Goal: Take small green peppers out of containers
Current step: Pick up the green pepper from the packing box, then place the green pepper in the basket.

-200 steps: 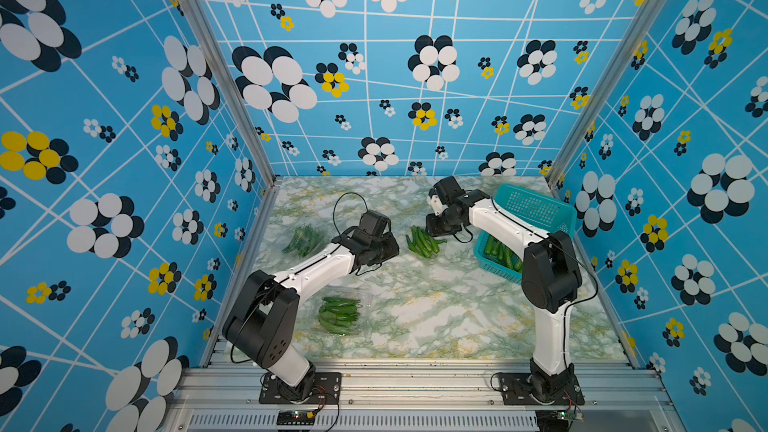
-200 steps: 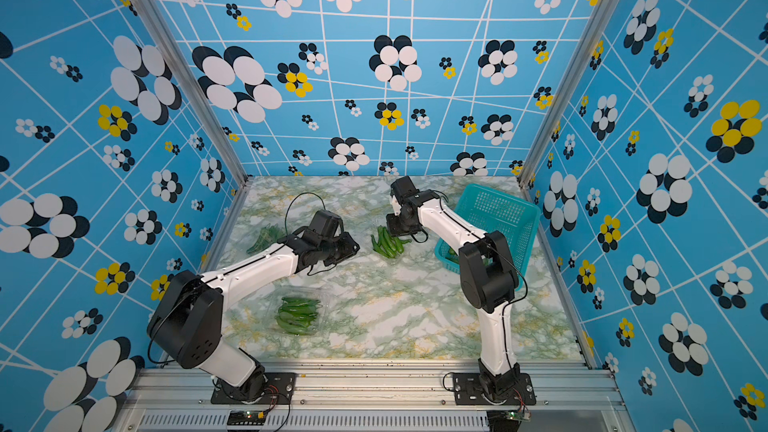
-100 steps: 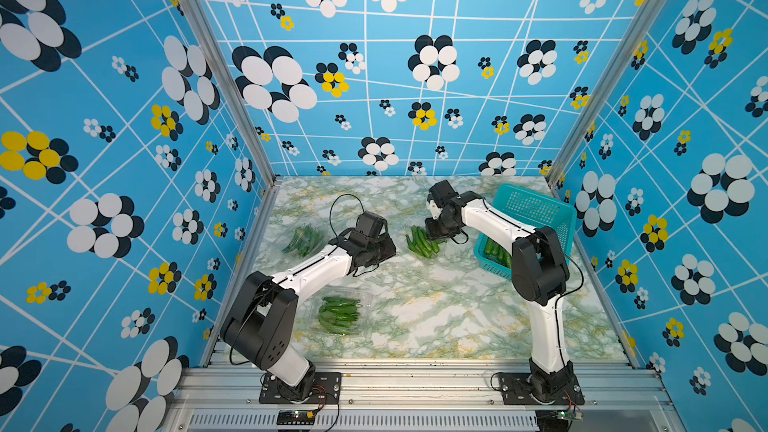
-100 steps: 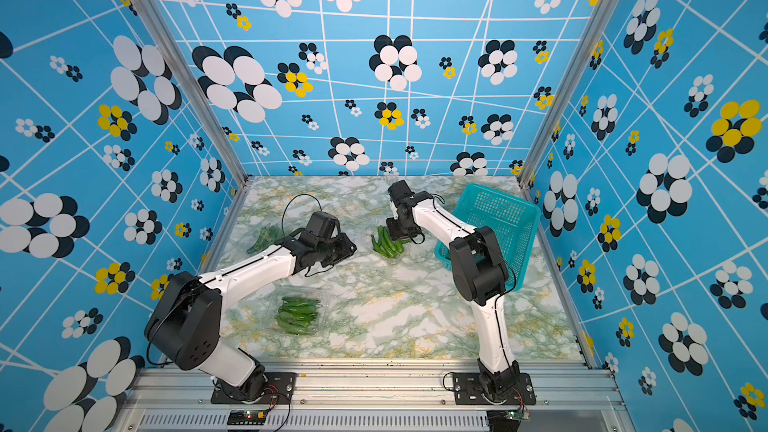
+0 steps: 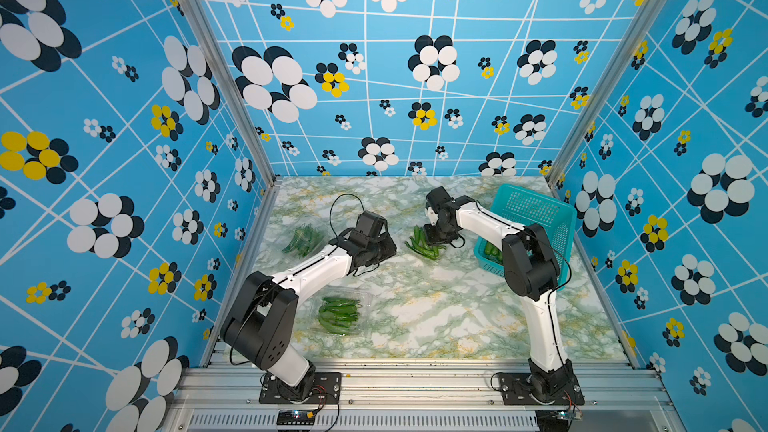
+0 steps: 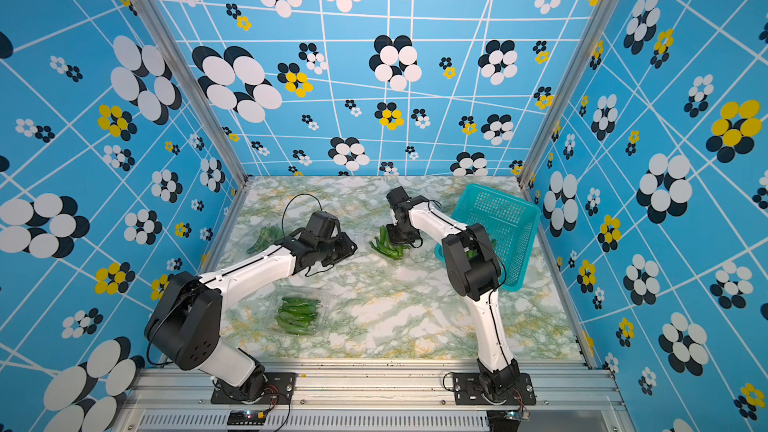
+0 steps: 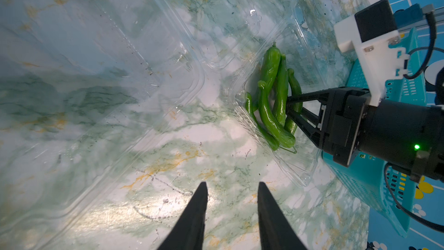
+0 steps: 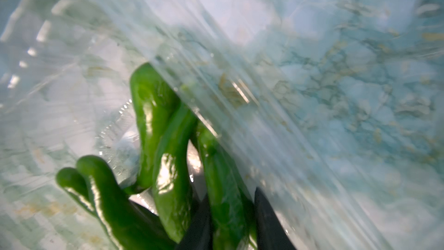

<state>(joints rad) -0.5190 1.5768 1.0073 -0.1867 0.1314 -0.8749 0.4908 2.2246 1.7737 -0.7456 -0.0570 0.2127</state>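
- Since a second ago the right gripper (image 5: 428, 236) has come down from just above the middle pile onto it. The right arm's elbow has swung a little toward the table's centre, and the left arm has hardly shifted.
- In the right wrist view its two dark fingers (image 8: 199, 222) sit on either side of one pepper (image 8: 223, 176) and press on it, so the right gripper is pinching that pepper.
- The pepper belongs to the pile of small green peppers (image 7: 270, 97), which lies in an open clear clamshell container (image 7: 296, 171) against its ribbed wall, mid-table toward the back.
- More clear plastic spreads over the marble toward the left arm, and a blurred sheet of it crosses the right wrist view beside the peppers. I cannot tell whether it lies flat.
- The left gripper (image 7: 232, 186) points at the pile from nearby without touching it. Its fingers are spread apart, with marble showing between them.
- A second container (image 5: 362, 296) full of peppers sits near the front beside the left arm, and a third (image 5: 311, 224), also holding peppers, sits by the left wall.
- The teal basket (image 5: 536, 209) stands just beyond the right arm at the table's right edge, with a few peppers in its near corner.
- Everything rests on the marble table (image 5: 436, 309).
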